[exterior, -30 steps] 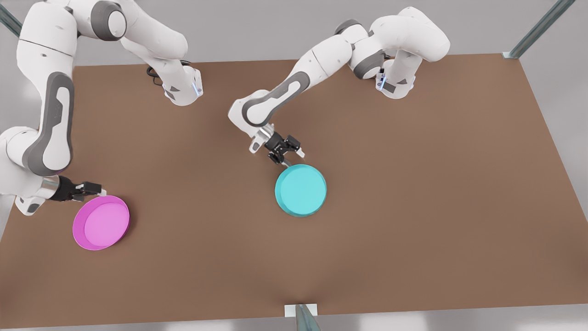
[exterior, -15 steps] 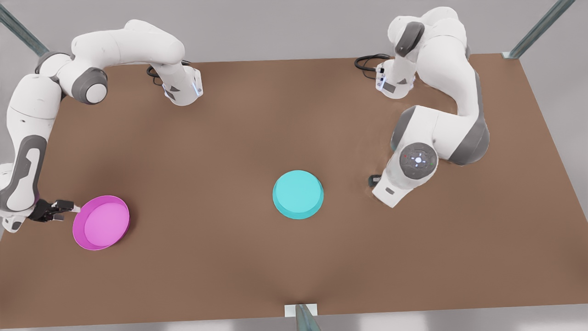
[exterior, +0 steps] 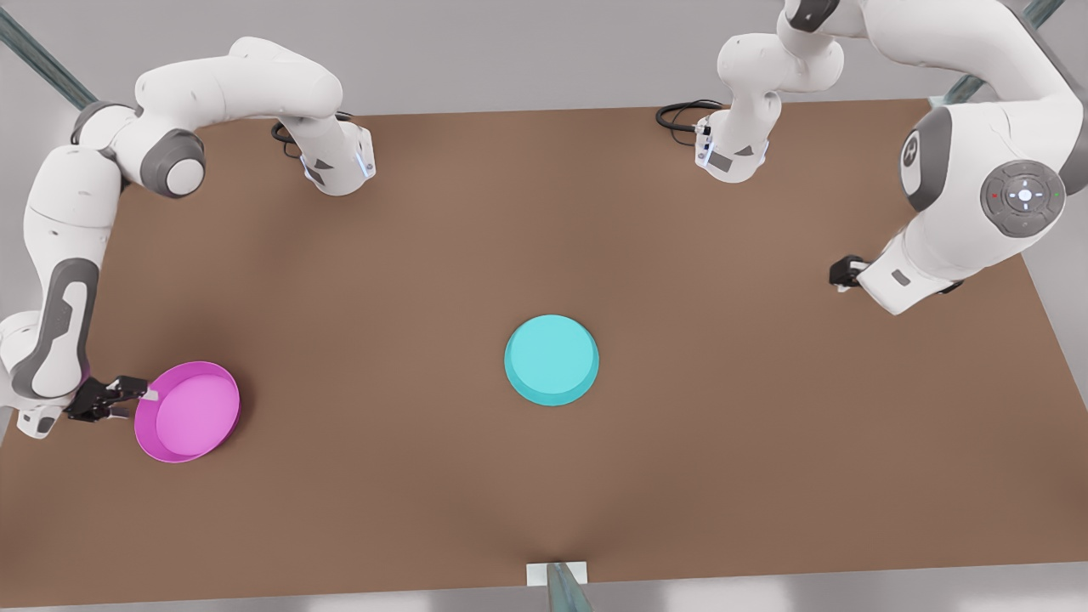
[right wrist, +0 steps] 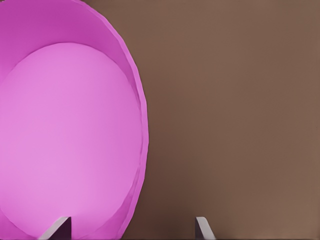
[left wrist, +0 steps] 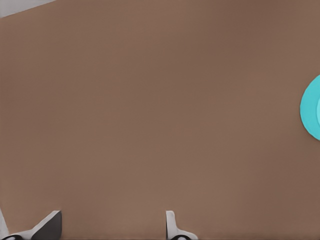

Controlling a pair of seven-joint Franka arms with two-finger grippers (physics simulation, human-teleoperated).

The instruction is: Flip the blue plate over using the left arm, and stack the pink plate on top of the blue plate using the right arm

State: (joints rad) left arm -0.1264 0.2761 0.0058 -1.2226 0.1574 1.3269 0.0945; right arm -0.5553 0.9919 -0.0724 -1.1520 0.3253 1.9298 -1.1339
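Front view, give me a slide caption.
Right gripper open at the pink plate; left gripper away from the flipped blue plate.

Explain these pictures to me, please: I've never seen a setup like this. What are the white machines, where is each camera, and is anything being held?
These are simulator renders of two white jointed robot arms, each ending in a small black two-finger gripper. The front view looks down on a brown table. The other two come from cameras on the arms' wrists.

The right gripper is at the front view's left, open, beside the rim of the pink plate, which lies hollow side up; its wrist view shows that plate close up between its fingertips. The left gripper is at the front view's right, open and away from the blue plate, which lies flat side up mid-table; its wrist view catches the plate's edge.

Nothing is held.
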